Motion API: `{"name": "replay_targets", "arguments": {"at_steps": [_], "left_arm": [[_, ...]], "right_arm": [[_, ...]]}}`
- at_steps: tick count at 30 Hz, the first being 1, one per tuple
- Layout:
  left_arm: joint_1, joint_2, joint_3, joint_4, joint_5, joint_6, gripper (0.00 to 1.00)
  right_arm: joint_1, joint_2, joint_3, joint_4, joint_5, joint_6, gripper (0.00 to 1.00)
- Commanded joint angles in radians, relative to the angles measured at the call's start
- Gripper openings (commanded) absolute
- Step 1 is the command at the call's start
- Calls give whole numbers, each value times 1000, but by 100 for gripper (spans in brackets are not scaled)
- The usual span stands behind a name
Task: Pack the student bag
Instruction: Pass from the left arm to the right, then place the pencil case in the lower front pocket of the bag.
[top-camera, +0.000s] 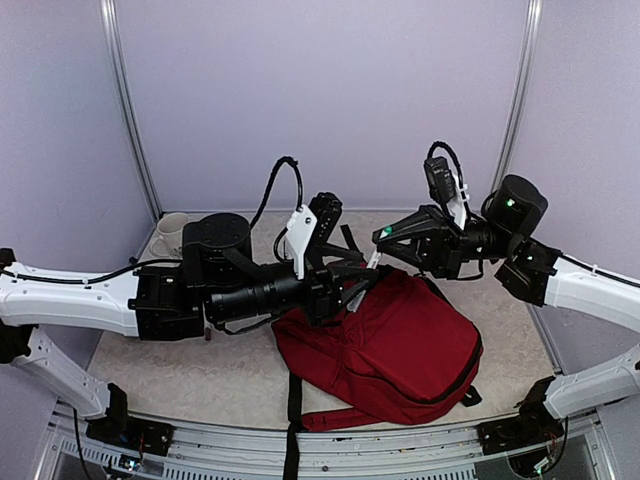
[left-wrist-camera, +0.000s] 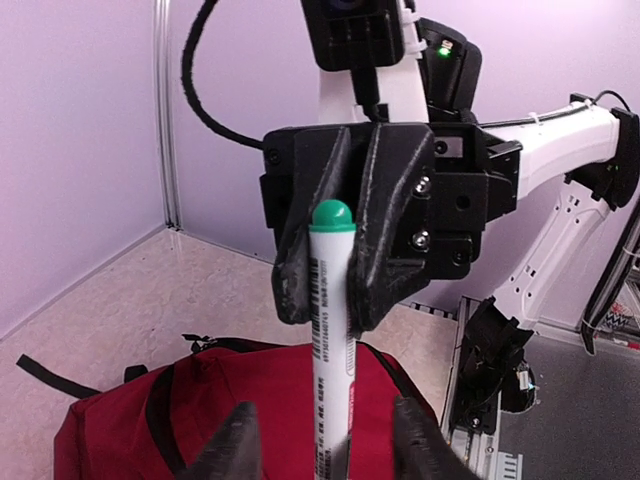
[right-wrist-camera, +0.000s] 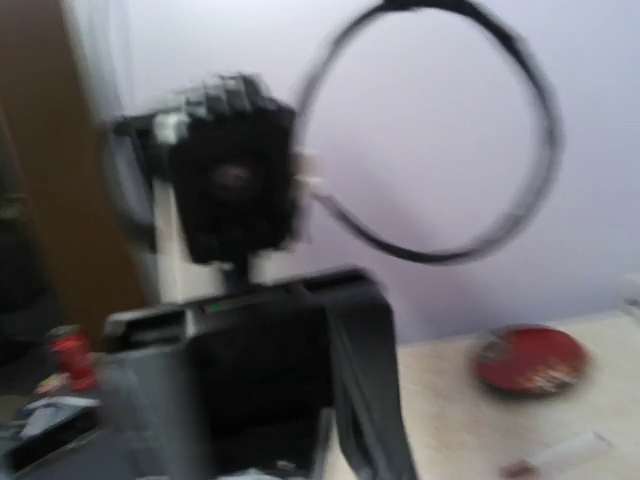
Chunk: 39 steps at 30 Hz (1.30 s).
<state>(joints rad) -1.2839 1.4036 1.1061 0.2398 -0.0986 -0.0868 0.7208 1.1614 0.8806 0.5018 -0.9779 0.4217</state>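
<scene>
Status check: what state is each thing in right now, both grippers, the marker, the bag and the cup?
right gripper: shut on the marker's capped end.
left gripper: open, a finger on either side of the marker, not touching it.
marker: green cap on, held in the air above the bag.
student bag: lying flat on the table; cannot tell if zipped.
cup: upright, far left.

1. Right wrist view all motion blur; red round thing (right-wrist-camera: 530, 360) on counter (right-wrist-camera: 450, 400) unidentifiable.
2. Lower end of marker (left-wrist-camera: 332, 330) cut by bottom edge, left wrist view.
3. Far side of student bag (top-camera: 400, 345) hidden behind left arm (top-camera: 260, 290), top view.
</scene>
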Motion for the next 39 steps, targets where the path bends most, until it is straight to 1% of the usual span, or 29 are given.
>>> {"name": "replay_targets", "arguments": {"at_steps": [1, 3, 4, 5, 7, 8, 9, 11, 13, 16, 18, 24, 27, 30, 32, 34, 37, 38, 39], "left_arm": [[39, 17, 31, -96, -130, -72, 81], [86, 49, 54, -186, -145, -129, 80], [114, 67, 59, -220, -147, -159, 78], [139, 85, 60, -249, -146, -192, 76], [202, 120, 58, -288, -129, -265, 70], [221, 133, 51, -291, -116, -275, 68], [236, 142, 40, -281, -104, -303, 68], [247, 153, 19, -232, -62, -304, 69], [246, 176, 29, -221, -23, -288, 72], [238, 224, 59, -238, 26, -253, 78], [235, 249, 63, -239, 47, -245, 80], [250, 274, 39, -206, 50, -256, 81], [256, 300, 57, -197, 52, -243, 81], [262, 326, 73, -201, 63, -232, 81], [268, 330, 70, -199, 71, -228, 81], [278, 320, 60, -201, 67, -227, 80], [296, 272, 26, -204, 19, -228, 81], [301, 249, 8, -211, -11, -230, 83], [305, 226, -5, -221, -45, -231, 87]], "right_arm": [[-40, -66, 52, -394, 283, -178, 0], [-60, -88, 39, -460, 426, -202, 0], [-63, -99, 16, -460, 480, -208, 0], [-64, -109, -12, -427, 500, -213, 0], [-64, -120, -92, -276, 433, -240, 0], [-64, -120, -140, -162, 387, -249, 0], [-64, -116, -176, -70, 362, -259, 0], [-64, -95, -219, 31, 376, -322, 0], [-64, -76, -236, 55, 429, -399, 0], [-64, -42, -257, 80, 452, -516, 0], [-64, -14, -291, 140, 466, -594, 0], [-64, 96, -362, 309, 462, -836, 0], [-64, 149, -362, 351, 421, -960, 0], [-65, 203, -379, 431, 374, -1107, 0], [-63, 250, -370, 424, 369, -1217, 0], [-63, 285, -349, 392, 398, -1286, 0], [-63, 313, -327, 327, 440, -1373, 0], [-63, 316, -319, 302, 449, -1395, 0], [-63, 318, -314, 281, 460, -1409, 0]]}}
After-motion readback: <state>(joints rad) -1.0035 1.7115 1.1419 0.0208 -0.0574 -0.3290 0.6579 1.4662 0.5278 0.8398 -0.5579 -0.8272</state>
